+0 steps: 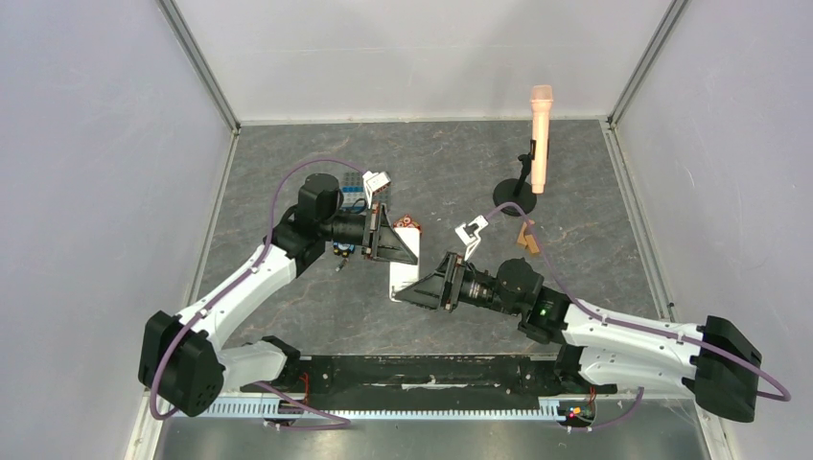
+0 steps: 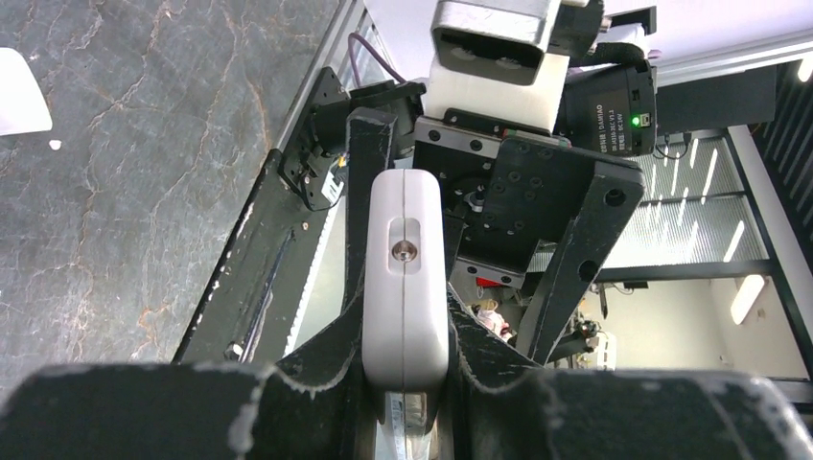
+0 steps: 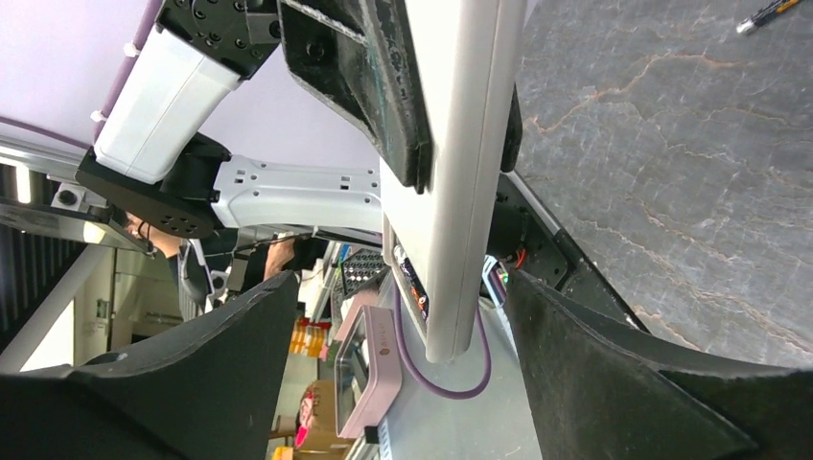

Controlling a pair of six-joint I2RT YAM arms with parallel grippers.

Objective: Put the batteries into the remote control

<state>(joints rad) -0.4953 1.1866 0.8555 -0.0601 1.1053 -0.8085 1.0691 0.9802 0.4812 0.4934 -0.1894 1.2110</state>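
The white remote control [image 1: 402, 276] hangs above the table's middle. My left gripper [image 1: 397, 251] is shut on its upper end. The left wrist view shows the remote [image 2: 405, 278] edge-on, clamped between my fingers [image 2: 316, 359], gripper [image 2: 405, 345]. My right gripper [image 1: 418, 287] is open, its jaws on either side of the remote's lower end without touching. In the right wrist view [image 3: 398, 307] the remote [image 3: 460, 192] stands between the wide-apart fingers [image 3: 575, 355]. A thin dark stick [image 3: 765, 13] lies on the table; I cannot tell whether it is a battery.
A microphone on a black stand [image 1: 540, 134] stands at the back right. A brown wooden piece [image 1: 525, 240] lies near its base. A blue toy [image 1: 353, 196] and a reddish one [image 1: 407, 225] sit behind the left gripper. A white piece [image 2: 19, 91] lies on the table.
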